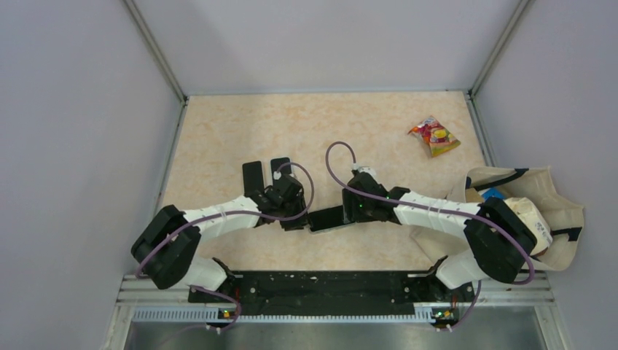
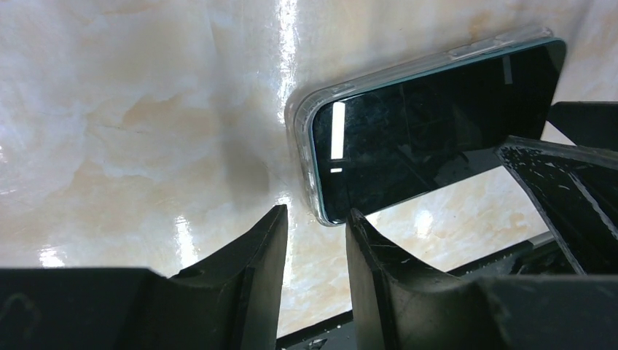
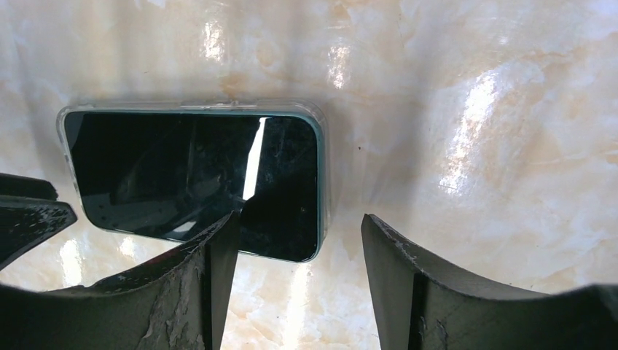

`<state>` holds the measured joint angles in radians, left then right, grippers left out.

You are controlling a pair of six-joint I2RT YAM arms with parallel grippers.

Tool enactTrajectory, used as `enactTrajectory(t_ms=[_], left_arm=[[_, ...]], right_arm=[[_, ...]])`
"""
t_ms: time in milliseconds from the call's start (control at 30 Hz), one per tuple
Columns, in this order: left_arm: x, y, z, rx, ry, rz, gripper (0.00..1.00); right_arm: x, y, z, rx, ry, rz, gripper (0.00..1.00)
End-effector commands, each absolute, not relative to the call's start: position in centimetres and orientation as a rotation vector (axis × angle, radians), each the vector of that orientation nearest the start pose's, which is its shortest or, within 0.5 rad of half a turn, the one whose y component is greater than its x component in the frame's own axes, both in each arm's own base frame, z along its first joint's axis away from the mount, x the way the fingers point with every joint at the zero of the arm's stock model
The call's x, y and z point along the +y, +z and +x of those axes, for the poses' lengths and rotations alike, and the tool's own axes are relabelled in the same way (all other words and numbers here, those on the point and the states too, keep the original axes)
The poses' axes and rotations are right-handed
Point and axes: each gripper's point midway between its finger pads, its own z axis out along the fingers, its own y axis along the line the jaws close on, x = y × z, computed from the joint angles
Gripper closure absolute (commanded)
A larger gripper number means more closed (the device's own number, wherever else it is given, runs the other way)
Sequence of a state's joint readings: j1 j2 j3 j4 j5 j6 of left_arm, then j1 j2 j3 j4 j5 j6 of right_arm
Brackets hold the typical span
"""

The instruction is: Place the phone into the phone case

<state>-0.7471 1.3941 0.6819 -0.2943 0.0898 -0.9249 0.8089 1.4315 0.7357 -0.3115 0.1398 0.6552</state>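
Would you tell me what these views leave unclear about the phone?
Top view: left gripper and right gripper cover both ends of the phone; clear case too small to see.
Right wrist: own finger hides part of one long edge.
Left wrist: right gripper's finger hides a far corner.

A beige, marble-patterned tabletop is seen enclosed by plain pale grey walls, with slanted metal posts set at its far corners; light is reflected in bright patches on the glossy surface.
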Motion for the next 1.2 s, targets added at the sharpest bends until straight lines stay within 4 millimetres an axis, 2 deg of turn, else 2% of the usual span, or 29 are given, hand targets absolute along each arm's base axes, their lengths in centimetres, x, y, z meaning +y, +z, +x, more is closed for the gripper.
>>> enactTrajectory(t_ms=[0, 200, 300, 467, 700, 833, 967, 1167], left_arm=[[-25.3, 3.8, 20.2, 2.736, -0.616, -0.180, 0.60], [-25.4, 2.1, 19.7, 2.788, -0.518, -0.136, 0.61], [-24.6, 1.1, 19.5, 2.805, -0.382, -0.110, 0.62], [-24.3, 0.4, 19.1, 2.821, -0.311, -0.098, 0.65], [-24.4, 0.5, 19.1, 2.816, -0.326, -0.106, 0.66], [-24.8, 1.1, 19.3, 2.798, -0.353, -0.105, 0.66], [-25.3, 1.3, 19.5, 2.789, -0.391, -0.105, 0.63], [-26.1, 1.5, 19.7, 2.776, -0.448, -0.115, 0.55]], right_arm=[[24.1, 5.0, 22.6, 2.547, 0.383, -0.163, 0.39], [23.9, 4.4, 22.2, 2.553, 0.360, -0.174, 0.40], [23.9, 4.3, 22.1, 2.554, 0.355, -0.175, 0.41], [23.7, 5.4, 22.5, 2.524, 0.350, -0.154, 0.44], [23.8, 6.8, 22.8, 2.499, 0.399, -0.136, 0.52], [24.1, 7.0, 22.9, 2.497, 0.407, -0.141, 0.64], [24.4, 6.2, 22.6, 2.530, 0.409, -0.152, 0.77], [24.0, 5.4, 22.2, 2.549, 0.389, -0.149, 0.78]])
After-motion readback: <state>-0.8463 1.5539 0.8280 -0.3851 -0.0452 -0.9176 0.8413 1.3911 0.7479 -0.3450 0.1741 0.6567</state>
